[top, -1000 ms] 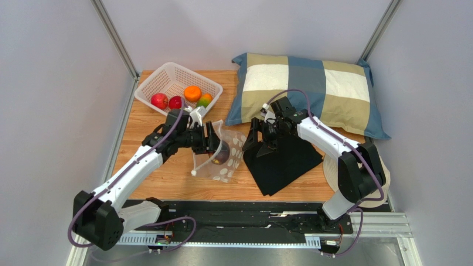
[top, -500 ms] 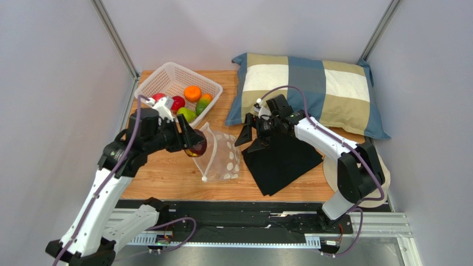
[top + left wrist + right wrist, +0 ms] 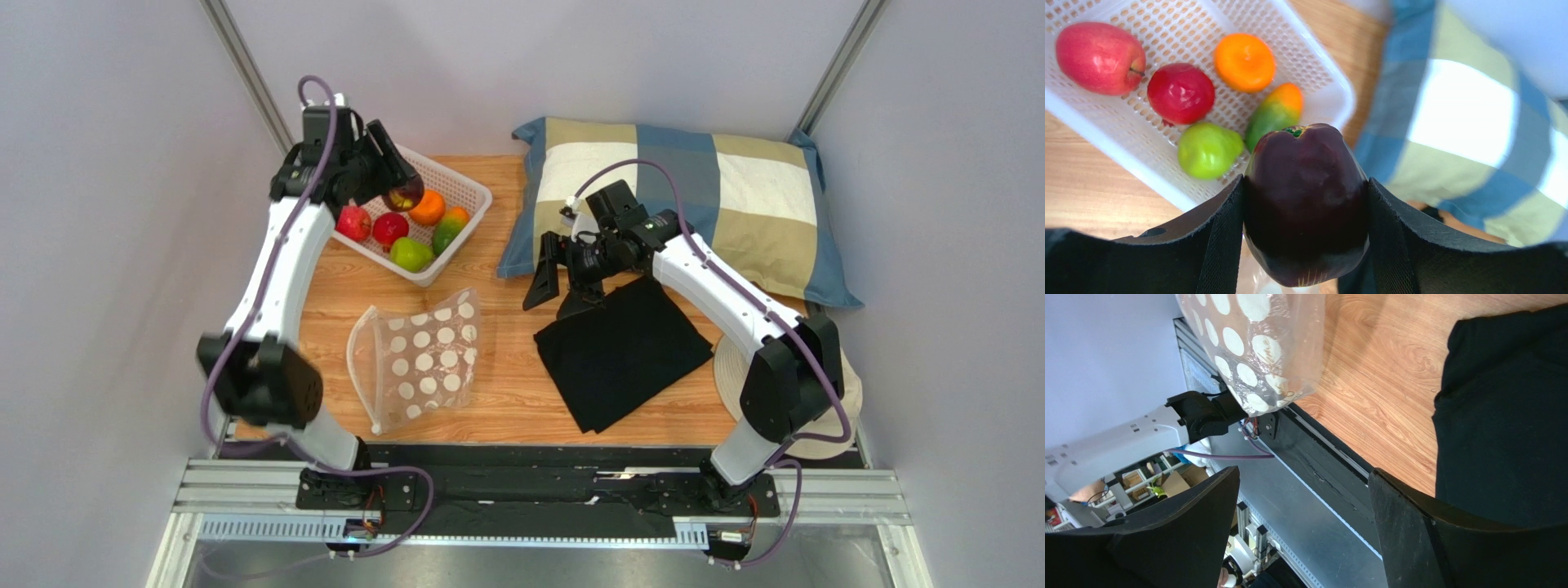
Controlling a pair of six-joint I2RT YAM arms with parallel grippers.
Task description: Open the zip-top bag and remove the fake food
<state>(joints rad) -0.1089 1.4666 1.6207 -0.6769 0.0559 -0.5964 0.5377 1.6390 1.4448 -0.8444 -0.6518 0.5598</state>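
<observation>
My left gripper [image 3: 399, 181] is shut on a dark purple fruit [image 3: 1306, 202] and holds it above the white lattice basket [image 3: 472, 196]. In the basket lie a red apple [image 3: 1099, 57], a second dark red fruit [image 3: 1180, 93], an orange [image 3: 1244, 61], a green fruit [image 3: 1207, 149] and an orange-green fruit [image 3: 1275, 113]. The zip-top bag [image 3: 417, 358] lies flat on the wood with its polka dots up; I see nothing inside it. My right gripper [image 3: 555, 277] hangs open and empty over the left corner of a black cloth [image 3: 623, 352], apart from the bag.
A checked pillow [image 3: 687, 202] fills the back right of the table. The black cloth lies in front of it. A pale round object [image 3: 730, 368] peeks out by the right arm's base. Grey walls close both sides.
My left arm has swung up and back from the bag to over the basket, carrying the purple fruit. The emptied bag has settled flat. The right gripper has risen slightly.
</observation>
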